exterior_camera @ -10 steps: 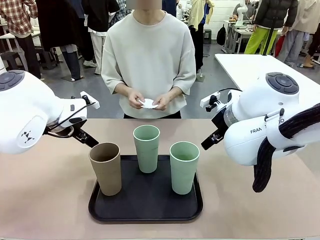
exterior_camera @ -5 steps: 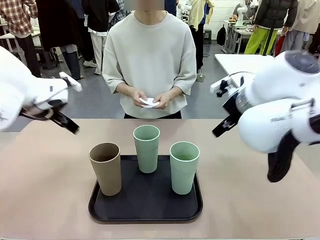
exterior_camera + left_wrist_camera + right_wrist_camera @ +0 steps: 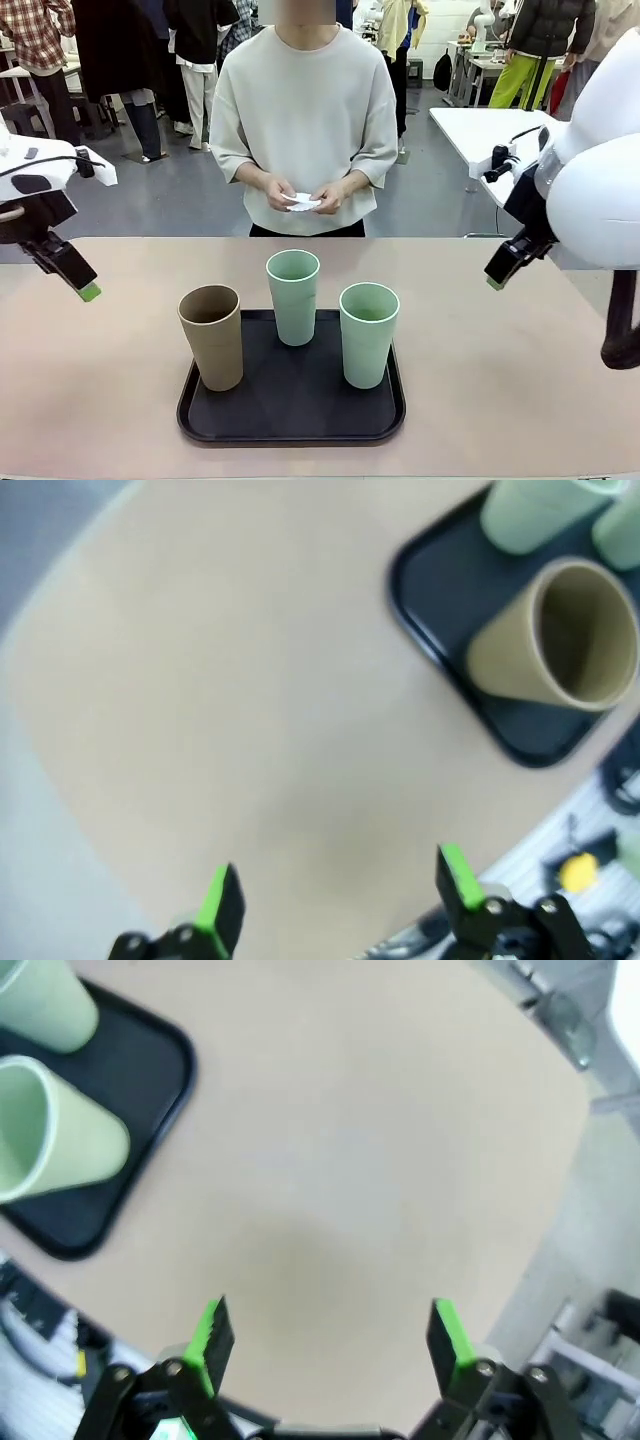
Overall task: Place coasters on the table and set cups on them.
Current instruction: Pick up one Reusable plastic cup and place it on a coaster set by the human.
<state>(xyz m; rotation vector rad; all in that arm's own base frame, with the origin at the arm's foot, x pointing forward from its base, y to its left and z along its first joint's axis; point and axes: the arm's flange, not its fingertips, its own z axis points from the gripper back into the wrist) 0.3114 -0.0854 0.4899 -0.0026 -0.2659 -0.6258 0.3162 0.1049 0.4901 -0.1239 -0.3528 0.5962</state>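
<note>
Black tray near front edge of table

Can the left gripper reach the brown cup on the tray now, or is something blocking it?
Probably yes. The left gripper is open above bare table, and the brown cup stands at the left edge of the tray, with nothing between them.

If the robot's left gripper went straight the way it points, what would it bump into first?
Probably the bare table, beside the tray, not the brown cup. The left gripper, open, points at plain tabletop, though depth is hard to judge.
</note>
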